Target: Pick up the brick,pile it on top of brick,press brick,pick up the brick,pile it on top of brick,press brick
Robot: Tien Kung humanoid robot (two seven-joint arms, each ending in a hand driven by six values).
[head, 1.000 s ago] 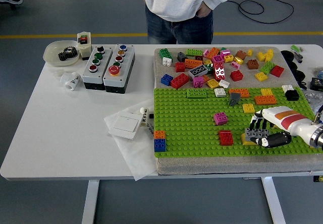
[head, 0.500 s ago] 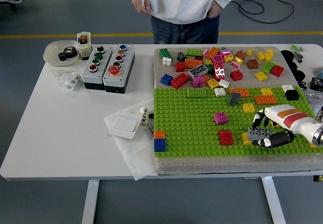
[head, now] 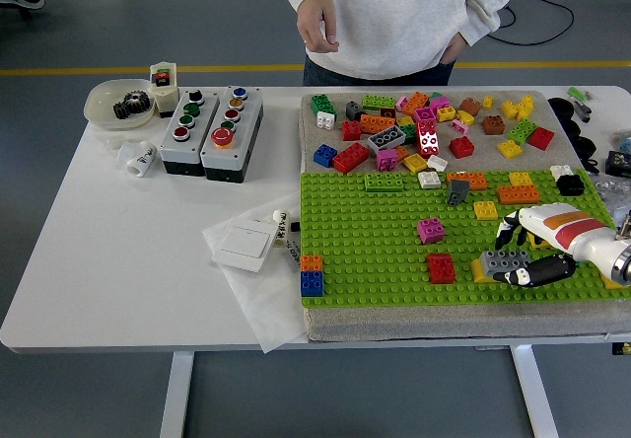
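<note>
My right hand point(head: 520, 254) reaches in from the right edge over the green baseplate point(head: 375, 246). Its black fingers point(head: 537, 272) curl around a grey brick point(head: 503, 261) that sits on a yellow brick point(head: 480, 270) near the plate's front right. A red brick point(head: 441, 267) stands just left of them and a pink brick point(head: 431, 230) farther back. An orange brick on a blue brick point(head: 312, 275) forms a small stack at the plate's front left corner. The left arm is out of sight.
Several loose bricks point(head: 424, 127) lie heaped on the beige mat behind the plate. Two button boxes point(head: 211, 129), a bowl with gears point(head: 121, 103) and a white switch point(head: 245, 246) on paper sit to the left. A person point(head: 394, 14) stands at the far side.
My right hand and the grey brick have stayed almost still on the yellow brick. The person has stepped right and leaned in, one hand out of the pocket.
</note>
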